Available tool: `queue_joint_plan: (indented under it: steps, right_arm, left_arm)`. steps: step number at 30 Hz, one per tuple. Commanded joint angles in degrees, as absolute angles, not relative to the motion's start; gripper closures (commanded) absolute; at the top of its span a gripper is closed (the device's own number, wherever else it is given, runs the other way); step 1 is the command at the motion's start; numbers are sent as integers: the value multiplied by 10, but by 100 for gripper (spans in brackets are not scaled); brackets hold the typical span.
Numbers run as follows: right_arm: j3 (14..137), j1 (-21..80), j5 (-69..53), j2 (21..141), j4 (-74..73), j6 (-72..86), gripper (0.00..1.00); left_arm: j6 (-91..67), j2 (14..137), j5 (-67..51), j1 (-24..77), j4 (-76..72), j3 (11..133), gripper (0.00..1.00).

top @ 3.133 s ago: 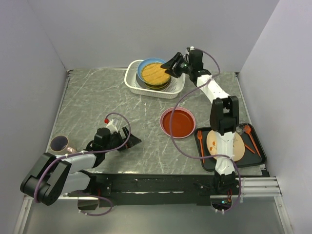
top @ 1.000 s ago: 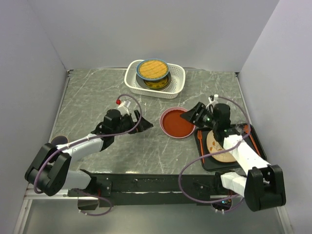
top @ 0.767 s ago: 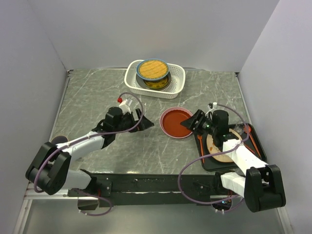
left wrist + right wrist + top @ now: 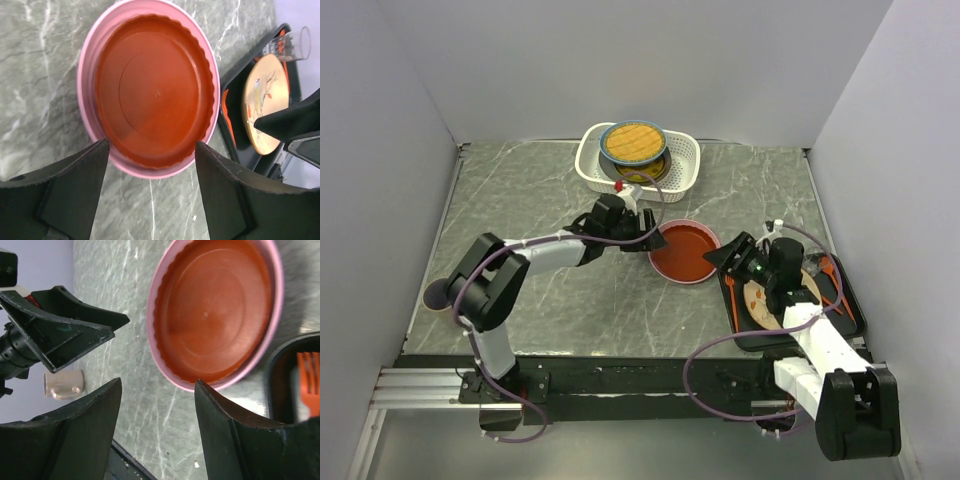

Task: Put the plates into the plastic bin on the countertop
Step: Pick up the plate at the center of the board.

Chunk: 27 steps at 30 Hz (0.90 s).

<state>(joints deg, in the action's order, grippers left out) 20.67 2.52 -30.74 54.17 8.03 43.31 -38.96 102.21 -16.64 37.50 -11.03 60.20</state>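
The right gripper (image 4: 728, 257) is seen open beside the red plate (image 4: 684, 250), nested in the pink plate (image 4: 150, 173) on the bench (image 4: 520, 200); the open left gripper (image 4: 646, 240) is best closed on both rims, then lifted toward the plastic bin (image 4: 688, 172)

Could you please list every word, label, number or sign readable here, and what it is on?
None: no words, numbers or brand marks are readable in any view.
The cream plate on the black tray bears only a painted figure; the red plate and plastic bin look unmarked.
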Motion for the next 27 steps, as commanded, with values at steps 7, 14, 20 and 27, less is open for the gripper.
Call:
queue_joint_plan:
  steps: [7, 14, 20, 27]
  right_arm:
    - [199, -18, -335, 538, 79, 410, 33]
    - [200, -26, -350, 555, 91, 408, 33]
    - [200, -33, -357, 557, 95, 405, 33]
    - [198, -37, -359, 559, 91, 403, 33]
  left_arm:
    - [-356, 1065, -142, 397, -85, 678, 25]
    - [-350, 1095, -127, 402, -73, 703, 25]
    - [-338, 1114, -96, 404, -52, 719, 25]
    - [-337, 1146, -71, 412, -34, 740, 26]
